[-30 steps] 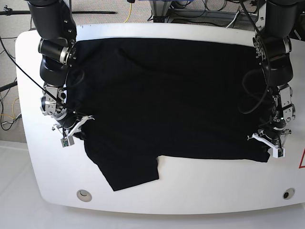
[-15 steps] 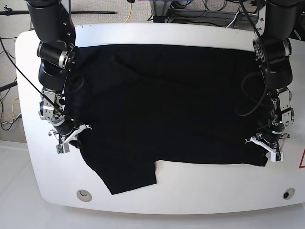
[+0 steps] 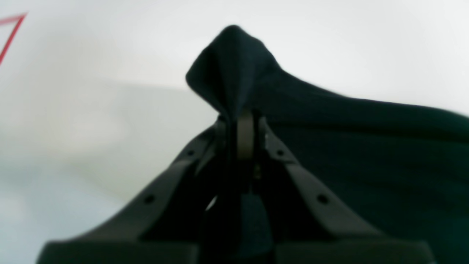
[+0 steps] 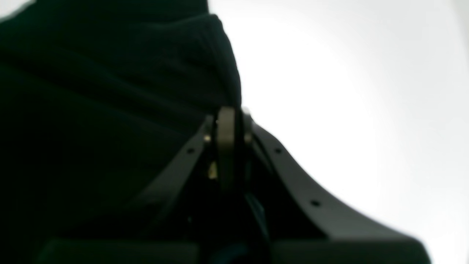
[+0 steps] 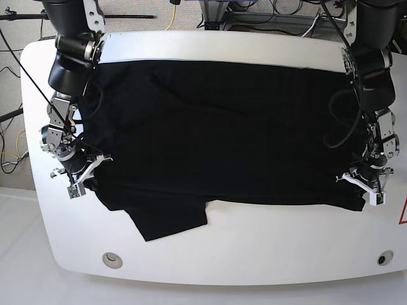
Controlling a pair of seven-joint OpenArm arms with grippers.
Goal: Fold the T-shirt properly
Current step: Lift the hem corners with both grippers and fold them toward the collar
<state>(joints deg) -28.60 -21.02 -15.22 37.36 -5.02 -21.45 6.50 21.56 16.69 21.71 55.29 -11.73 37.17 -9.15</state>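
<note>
The black T-shirt (image 5: 222, 133) lies spread across the white table (image 5: 267, 254), one sleeve flap hanging toward the front left. My left gripper (image 5: 361, 189) is at the shirt's front right corner, shut on a pinched peak of black cloth (image 3: 231, 62). My right gripper (image 5: 84, 176) is at the shirt's front left edge, shut on a fold of the cloth (image 4: 205, 62). Both wrist views show the fingers closed with fabric between them. The tiny white print does not show.
The table's rounded front edge has two round insets (image 5: 112, 258) (image 5: 382, 258). A red marking (image 5: 402, 213) sits at the table's right edge. Cables and stands (image 5: 267, 13) lie on the floor behind the table.
Both arms held the shirt: the right gripper moved further left and up, while the left gripper barely moved. The cloth stretched wider and its front edge straightened.
</note>
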